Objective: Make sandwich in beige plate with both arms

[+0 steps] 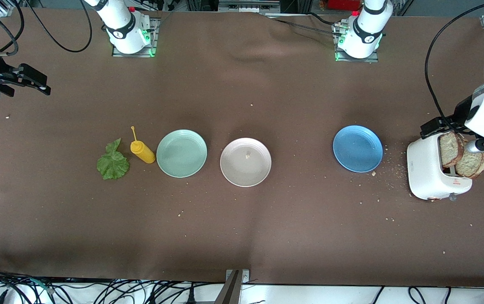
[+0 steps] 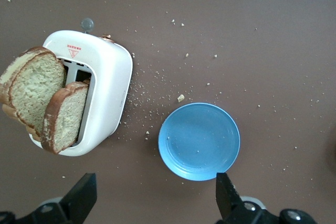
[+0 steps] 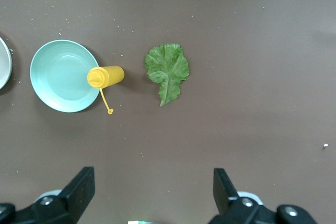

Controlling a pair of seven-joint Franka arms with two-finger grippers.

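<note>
The beige plate (image 1: pixel 245 162) lies in the middle of the table with only a crumb on it; its edge shows in the right wrist view (image 3: pixel 2 64). Two toasted bread slices (image 1: pixel 451 148) (image 1: pixel 473 164) stand in the white toaster (image 1: pixel 430 175); they also show in the left wrist view (image 2: pixel 31 90) (image 2: pixel 65 116). A lettuce leaf (image 1: pixel 113 162) (image 3: pixel 167 71) lies flat on the table. My left gripper (image 1: pixel 461 135) (image 2: pixel 155 200) hangs open and empty over the toaster. My right gripper (image 1: pixel 20 83) (image 3: pixel 152 198) is open and empty, up in the air over the right arm's end of the table.
A mint-green plate (image 1: pixel 181 153) (image 3: pixel 60 74) lies beside the beige plate, with a yellow mustard bottle (image 1: pixel 142 151) (image 3: pixel 105 76) between it and the lettuce. A blue plate (image 1: pixel 357 148) (image 2: pixel 199 140) lies beside the toaster (image 2: pixel 107 85). Crumbs are scattered around the toaster.
</note>
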